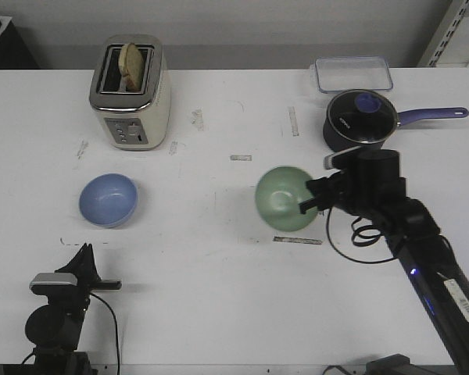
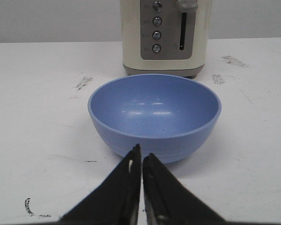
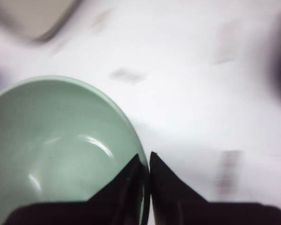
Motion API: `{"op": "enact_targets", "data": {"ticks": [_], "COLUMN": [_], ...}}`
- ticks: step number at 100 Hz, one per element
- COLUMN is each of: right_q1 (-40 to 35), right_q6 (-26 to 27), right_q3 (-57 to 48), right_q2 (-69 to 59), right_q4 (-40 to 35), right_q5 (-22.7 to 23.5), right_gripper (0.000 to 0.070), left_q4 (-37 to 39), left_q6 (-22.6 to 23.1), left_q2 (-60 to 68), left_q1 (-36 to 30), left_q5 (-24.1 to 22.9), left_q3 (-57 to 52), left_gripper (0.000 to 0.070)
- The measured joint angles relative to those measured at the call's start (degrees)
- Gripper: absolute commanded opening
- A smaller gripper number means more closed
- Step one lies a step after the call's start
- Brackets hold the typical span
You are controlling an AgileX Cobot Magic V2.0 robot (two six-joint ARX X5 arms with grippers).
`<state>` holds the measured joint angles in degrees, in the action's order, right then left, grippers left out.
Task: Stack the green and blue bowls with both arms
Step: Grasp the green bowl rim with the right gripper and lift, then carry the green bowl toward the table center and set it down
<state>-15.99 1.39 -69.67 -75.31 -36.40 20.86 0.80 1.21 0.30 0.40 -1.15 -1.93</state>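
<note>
I see right claw clamped on green bowl rim, lifted; left claw together, idle; blue bowl at 9 o'clock on counter; stacking not done.

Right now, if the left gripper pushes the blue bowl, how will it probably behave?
The blue bowl looks rigid and probably light, so it would likely slide on the smooth table rather than bend. Its rounded sides narrow toward the bottom, so a push near the rim might tip it. The left gripper is shut.

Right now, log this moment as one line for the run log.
right gripper: shut on green bowl rim, tilted | left gripper: shut, empty, short of blue bowl | stack: not yet done
</note>
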Motion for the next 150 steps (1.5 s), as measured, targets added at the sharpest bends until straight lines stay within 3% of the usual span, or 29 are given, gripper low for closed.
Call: {"op": "enact_targets", "data": {"ticks": [17,30,77,83,95,101,129,150], "right_q1": [-12.1,-17.2,-18.9,-18.8,-18.8,-18.8,-18.4,-14.8], "right_q6": [0.6,0.6,-1.6,-1.7,-2.1,-2.1,-2.1,-2.2], "right_q3": [0.0,0.0,0.0,0.0,0.0,0.0,-1.6,-2.3], "right_q2": [-5.5,-11.2,-20.5,-20.5,-20.5,-20.5,-15.5,-4.0], "right_q4": [-0.2,-0.2,0.7,0.7,0.1,0.0,0.1,2.7], "right_q5": [-0.1,-2.9,-4.6,-4.5,-4.4,-4.4,-4.5,-6.4], "right_gripper": [0.0000,0.0000,0.0012,0.0086,0.0403,0.0465,0.0447,0.0090], "left_q4": [0.0,0.0,0.0,0.0,0.0,0.0,0.0,0.0], "left_q6": [0.0,0.0,0.0,0.0,0.0,0.0,0.0,0.0], "left_q2": [0.0,0.0,0.0,0.0,0.0,0.0,0.0,0.0], "left_q1": [0.0,0.0,0.0,0.0,0.0,0.0,0.0,0.0], "left_q5": [0.0,0.0,0.0,0.0,0.0,0.0,0.0,0.0], "left_q3": [0.0,0.0,0.0,0.0,0.0,0.0,0.0,0.0], "left_gripper": [0.0002,0.0001,0.0002,0.0001,0.0001,0.0002,0.0001,0.0001]}}
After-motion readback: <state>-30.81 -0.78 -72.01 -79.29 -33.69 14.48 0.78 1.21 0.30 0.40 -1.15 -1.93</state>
